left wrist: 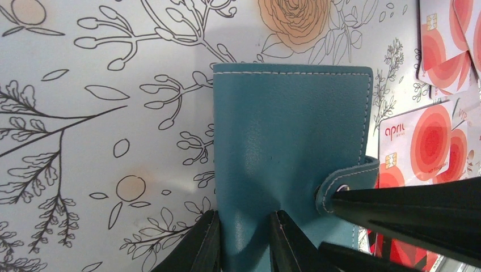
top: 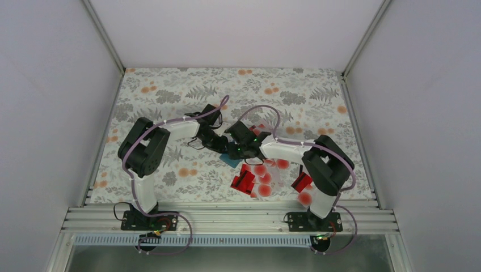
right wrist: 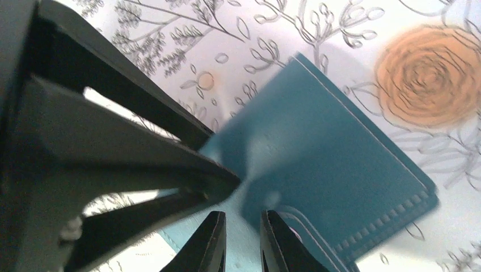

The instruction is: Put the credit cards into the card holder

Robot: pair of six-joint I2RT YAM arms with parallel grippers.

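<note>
From above, my left gripper (top: 221, 146) and my right gripper (top: 233, 148) meet over the teal holder (top: 230, 161), and the cards (top: 262, 174) lie spread on the cloth (top: 170, 90) just right of the holder. In the left wrist view, my left fingers (left wrist: 198, 249) stand narrow and pinch the holder's near edge, while my right gripper's tip touches its snap tab. In the right wrist view, my right fingers (right wrist: 212, 243) are almost together, with a pale blue part of the holder between them.
</note>
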